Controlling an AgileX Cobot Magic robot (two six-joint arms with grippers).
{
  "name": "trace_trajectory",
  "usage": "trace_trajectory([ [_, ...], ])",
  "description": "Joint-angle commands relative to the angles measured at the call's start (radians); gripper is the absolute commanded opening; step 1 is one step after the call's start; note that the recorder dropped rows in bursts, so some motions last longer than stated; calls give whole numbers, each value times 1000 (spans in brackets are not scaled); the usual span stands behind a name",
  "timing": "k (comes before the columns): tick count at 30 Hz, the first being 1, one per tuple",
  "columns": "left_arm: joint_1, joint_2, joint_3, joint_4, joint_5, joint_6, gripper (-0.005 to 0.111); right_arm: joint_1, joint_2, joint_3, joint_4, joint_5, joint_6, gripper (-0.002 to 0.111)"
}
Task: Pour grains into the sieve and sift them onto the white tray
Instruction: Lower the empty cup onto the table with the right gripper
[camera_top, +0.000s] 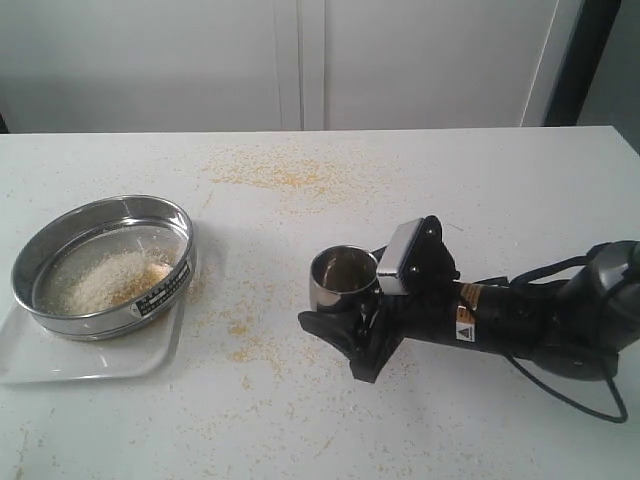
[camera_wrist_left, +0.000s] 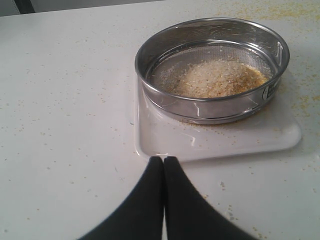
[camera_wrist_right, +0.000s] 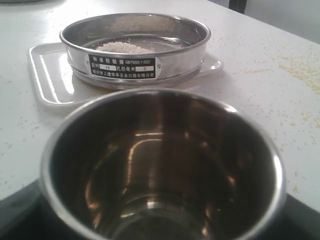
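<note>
Exterior view, near to far. Nearest, well to the right of the sieve (camera_top: 100, 325): right tool (camera_top: 342, 300), held low over the white desk (camera_top: 450, 180), fingers set wide and closed around a small steel cup (camera_top: 343, 272) standing upright. Seen from the right wrist: bare, shiny metal inside that cup, nothing else.

Directly under the sieve and touching it: the white tray (camera_top: 90, 362), rim showing in front of the sieve and to its left. Inside the sieve, on the mesh: the grains (camera_top: 110, 280), a pale whitish heap with a yellower patch toward the labelled side. On the sieve wall facing the cup: a dark label strip (camera_wrist_right: 122, 66) with small print, too fine to read.

Seen only from the left wrist: left tool (camera_wrist_left: 163, 159), two black fingers pressed together, pinching nothing, pointing at the sieve and stopping just short of the tray beneath it.

Farther back than the sieve: thin yellow specks (camera_top: 280, 175) scattered over the desk. Beyond those, a pale wall.
</note>
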Motion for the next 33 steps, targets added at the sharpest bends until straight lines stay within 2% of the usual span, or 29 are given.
trace_trajectory([
  [1,-2,-5,3,-7,-3,-1,0,12,4,-31,9,25,-28,0],
  [9,-2,-5,3,-7,-3,-1,0,16,14,-72,9,97,-28,0],
  [25,-2,-5,3,-7,-3,-1,0,16,165,-148,7,73,-32,1],
  [26,-2,-5,3,-7,-3,-1,0,16,165,-148,7,73,-32,4],
  [33,-2,-5,3,-7,-3,-1,0,16,165,-148,7,73,-32,46],
])
